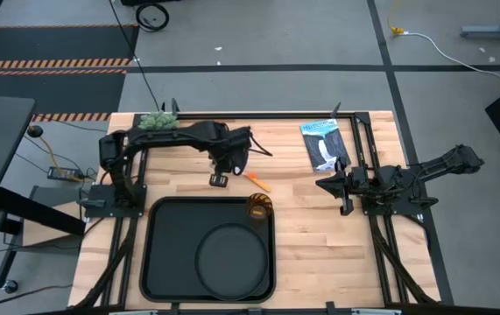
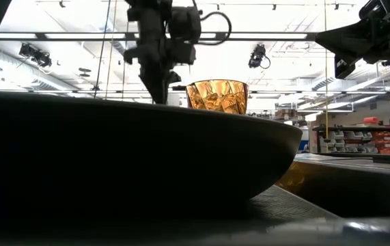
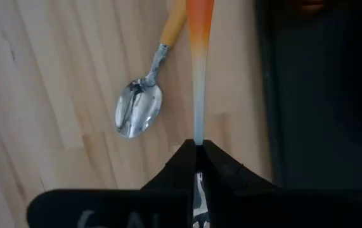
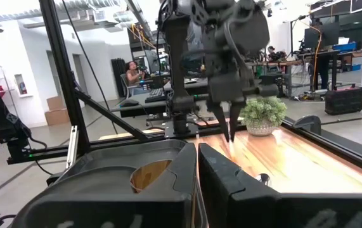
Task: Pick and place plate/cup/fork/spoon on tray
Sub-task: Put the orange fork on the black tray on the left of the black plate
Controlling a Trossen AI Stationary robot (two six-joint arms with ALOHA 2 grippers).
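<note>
High view: the tray (image 1: 158,254) sits at the table's front edge. The plate (image 1: 230,258) lies in its right half. The cup (image 1: 259,206) stands in its far right corner. The left gripper (image 1: 219,178) hangs over the bare wood just behind the tray. The right gripper (image 1: 344,197) waits at the right side of the table, its fingers closed together with nothing between them.

Left wrist view: the left gripper's fingers (image 3: 222,170) are pinched narrow on the fork (image 3: 199,69). They grip it at the metal end, with the orange handle pointing away. The tines are hidden inside the fingers, so this item is identified as the fork by elimination: the spoon (image 3: 141,107) lies on the wood just beside it, bowl visible. Whether the fork is clear of the table cannot be told.

Step in hand, as judged: plate and cup are placed; the fork is being picked. The next move calls for carrying it over the tray rim to the free left half, clear of the cup, then releasing it. The spoon remains.

Low view: the plate blocks most of the picture. Only the cup and the arms show above it. In the high view one orange handle shows by the gripper; fork and spoon cannot be told apart there.
</note>
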